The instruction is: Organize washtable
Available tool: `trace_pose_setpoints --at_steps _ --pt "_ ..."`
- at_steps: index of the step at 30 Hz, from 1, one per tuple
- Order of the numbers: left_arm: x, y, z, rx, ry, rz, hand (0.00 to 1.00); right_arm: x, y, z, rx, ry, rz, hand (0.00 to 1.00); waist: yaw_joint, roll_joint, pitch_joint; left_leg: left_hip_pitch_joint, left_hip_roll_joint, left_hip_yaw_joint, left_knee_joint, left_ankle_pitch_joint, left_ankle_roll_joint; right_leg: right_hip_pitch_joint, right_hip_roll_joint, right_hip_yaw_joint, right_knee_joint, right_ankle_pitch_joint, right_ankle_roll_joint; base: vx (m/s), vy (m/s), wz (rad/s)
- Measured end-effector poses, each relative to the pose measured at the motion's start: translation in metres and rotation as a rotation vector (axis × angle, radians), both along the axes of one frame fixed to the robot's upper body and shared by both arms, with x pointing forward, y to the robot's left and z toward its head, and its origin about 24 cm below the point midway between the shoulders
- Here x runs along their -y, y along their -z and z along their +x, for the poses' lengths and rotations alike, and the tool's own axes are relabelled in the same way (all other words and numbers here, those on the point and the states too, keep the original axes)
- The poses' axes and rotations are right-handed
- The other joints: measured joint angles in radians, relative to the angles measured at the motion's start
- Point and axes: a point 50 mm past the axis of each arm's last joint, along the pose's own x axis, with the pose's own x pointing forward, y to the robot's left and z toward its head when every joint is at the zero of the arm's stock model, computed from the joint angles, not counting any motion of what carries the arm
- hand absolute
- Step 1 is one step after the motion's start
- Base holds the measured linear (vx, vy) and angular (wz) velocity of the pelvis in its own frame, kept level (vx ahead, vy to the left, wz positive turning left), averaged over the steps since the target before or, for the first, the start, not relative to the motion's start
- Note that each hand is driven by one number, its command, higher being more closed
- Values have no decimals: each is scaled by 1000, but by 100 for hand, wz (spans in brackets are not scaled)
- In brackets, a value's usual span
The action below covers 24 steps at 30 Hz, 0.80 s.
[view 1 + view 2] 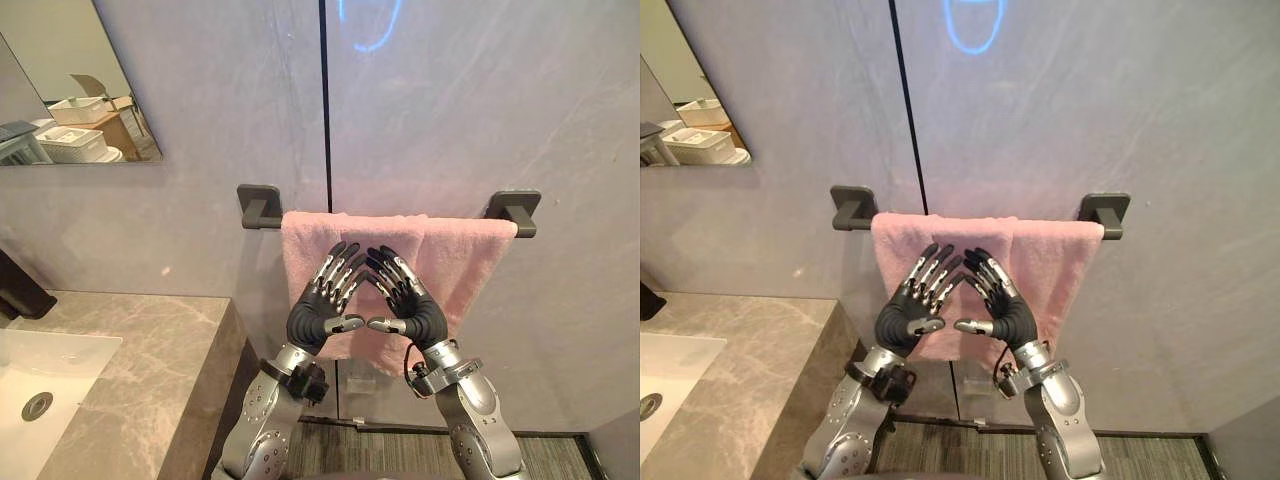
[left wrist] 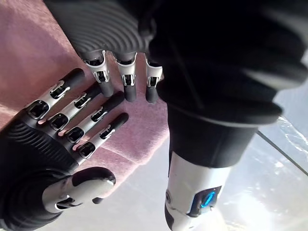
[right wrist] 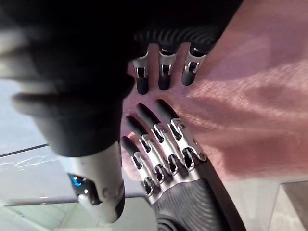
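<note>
Smoothing the pink towel [image 1: 462, 262] well, we judge, means pressing lightly and sweeping outward evenly, so the cloth does not slip off the dark towel bar [image 1: 262, 206]. Our left hand [image 1: 322, 300] and right hand [image 1: 408, 298] are raised at its front, fingers straight and fanned, tips nearly meeting. It hangs doubled over the bar, on the wall beside the stone counter [image 1: 150, 350], soft, its lower edge uneven.
</note>
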Motion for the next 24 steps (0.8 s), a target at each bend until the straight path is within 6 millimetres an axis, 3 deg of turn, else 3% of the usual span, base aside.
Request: trace_pose_setpoints --at_steps 11,16,24 --pt "-1 22 5 -2 -13 227 0 11 13 4 -51 113 -87 0 -13 -9 19 -1 0 -7 -7 2 2 6 0 -7 -14 2 -1 13 -5 1" --pt "-16 30 15 -38 -135 314 0 29 26 7 -120 270 -108 0 -20 -6 22 -2 0 -9 -14 5 2 4 1 -9 -17 4 -3 5 -5 1" --pt "-37 35 23 -89 -313 359 0 47 28 10 -141 424 -114 0 -22 -8 25 -14 1 -6 -16 6 3 3 2 -6 -47 21 -3 0 0 0"
